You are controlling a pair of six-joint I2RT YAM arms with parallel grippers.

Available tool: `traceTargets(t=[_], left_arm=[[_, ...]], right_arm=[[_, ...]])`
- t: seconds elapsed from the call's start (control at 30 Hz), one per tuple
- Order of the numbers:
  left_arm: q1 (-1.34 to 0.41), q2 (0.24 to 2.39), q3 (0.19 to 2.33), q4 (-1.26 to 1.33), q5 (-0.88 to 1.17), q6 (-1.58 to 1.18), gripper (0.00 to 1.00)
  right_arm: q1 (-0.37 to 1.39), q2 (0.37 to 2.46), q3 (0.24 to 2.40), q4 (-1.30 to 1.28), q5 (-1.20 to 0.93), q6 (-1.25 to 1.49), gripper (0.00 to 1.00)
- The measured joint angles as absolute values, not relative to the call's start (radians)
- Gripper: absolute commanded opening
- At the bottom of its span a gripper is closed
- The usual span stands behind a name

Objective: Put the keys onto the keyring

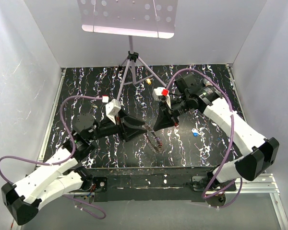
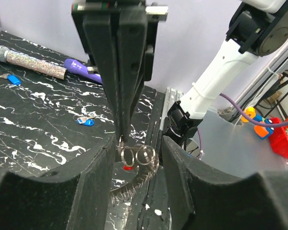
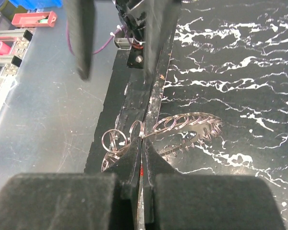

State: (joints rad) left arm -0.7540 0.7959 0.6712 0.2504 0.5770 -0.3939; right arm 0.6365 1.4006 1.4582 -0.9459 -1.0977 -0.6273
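Right claw pinches the keyring, left claw spread around it; we fear its thin wire twisting free.

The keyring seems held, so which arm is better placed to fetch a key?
Probably the left: the left gripper is open and empty, while the right gripper is shut on the keyring, steadying it. The blue key lies nearer the right arm, though.

walls: white | tabletop: black, white-veined | rear: tripod stand
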Motion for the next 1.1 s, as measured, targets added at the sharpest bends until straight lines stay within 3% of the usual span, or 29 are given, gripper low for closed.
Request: traceTargets(t=[0.2, 0.37, 1.1], left_arm=[[-0.733, 0.813, 0.866, -0.057, 0.58, -0.292, 0.38], [-0.729, 0.905, 0.913, -0.157, 0.604, -0.237, 0.37], [-0.729, 1.015, 0.911, -0.089, 0.749, -0.126, 0.28]], right_arm=[[0.638, 1.447, 1.495, -1.039, -1.069, -0.665, 0.01], [0.642, 1.448, 1.502, -1.073, -1.068, -0.686, 0.01], [0.65, 1.454, 1.516, -1.103, -1.07, -0.708, 0.01]])
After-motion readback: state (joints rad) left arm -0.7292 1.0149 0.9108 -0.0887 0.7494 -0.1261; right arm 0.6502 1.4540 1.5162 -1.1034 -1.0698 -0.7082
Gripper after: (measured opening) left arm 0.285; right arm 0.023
